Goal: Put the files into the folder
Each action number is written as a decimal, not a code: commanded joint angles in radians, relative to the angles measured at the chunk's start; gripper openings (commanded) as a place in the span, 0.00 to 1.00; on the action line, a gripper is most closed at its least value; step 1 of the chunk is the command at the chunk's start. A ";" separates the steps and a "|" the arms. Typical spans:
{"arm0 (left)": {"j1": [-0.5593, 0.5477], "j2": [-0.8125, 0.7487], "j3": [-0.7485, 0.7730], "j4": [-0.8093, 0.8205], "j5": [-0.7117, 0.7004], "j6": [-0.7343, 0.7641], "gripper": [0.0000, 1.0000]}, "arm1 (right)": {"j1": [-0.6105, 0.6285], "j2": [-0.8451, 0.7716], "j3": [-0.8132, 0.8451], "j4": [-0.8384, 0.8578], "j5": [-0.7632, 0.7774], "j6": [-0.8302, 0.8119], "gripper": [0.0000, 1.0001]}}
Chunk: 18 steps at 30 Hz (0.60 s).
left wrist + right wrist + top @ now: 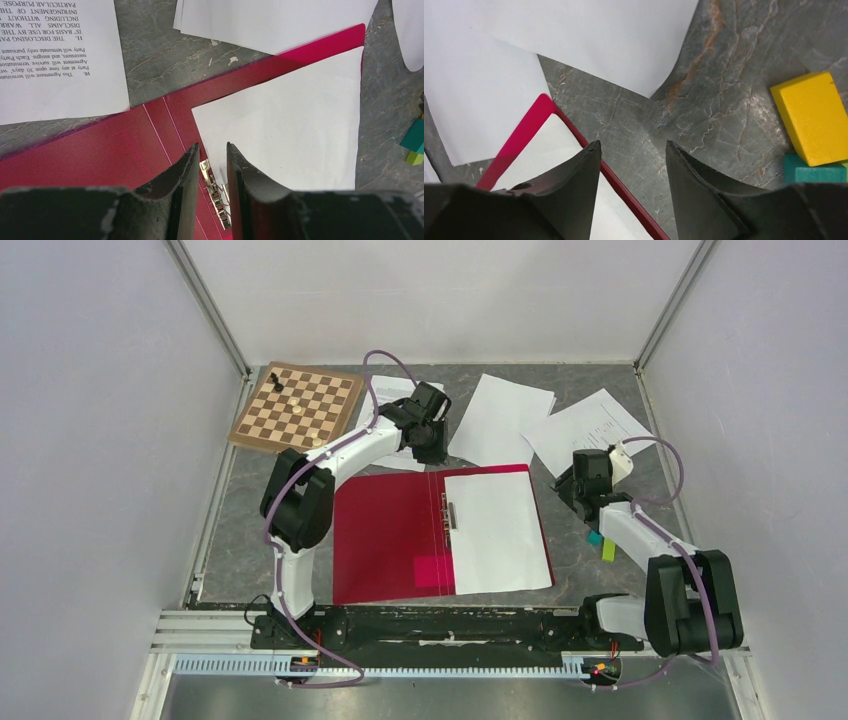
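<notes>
The red folder (385,530) lies open mid-table, its metal clip (449,512) at the spine and a pink patch (433,570) inside. One white sheet (495,530) rests on its right half. More files lie behind it: a blank stack (505,415), a printed sheet (590,425) and a printed sheet (55,55) beside the left arm. My left gripper (432,450) hovers over the folder's far edge; its jaws (212,146) stand slightly apart above the clip (212,180), holding nothing. My right gripper (633,142) is open and empty over bare table by the folder's far right corner (524,132).
A brown-and-white chessboard (298,407) with a few pieces (277,382) sits at the back left. A yellow block (811,117) and a teal block (814,167) lie under the right forearm. Grey walls close in both sides.
</notes>
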 commanded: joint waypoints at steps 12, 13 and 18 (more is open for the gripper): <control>0.004 -0.060 -0.070 0.060 0.012 -0.050 0.32 | -0.128 0.139 0.033 0.015 -0.023 0.301 0.52; 0.004 -0.059 -0.072 0.060 0.012 -0.050 0.32 | -0.137 0.147 0.037 0.016 -0.023 0.307 0.52; 0.005 -0.060 -0.072 0.063 0.011 -0.050 0.32 | -0.163 0.201 0.064 0.022 -0.047 0.321 0.50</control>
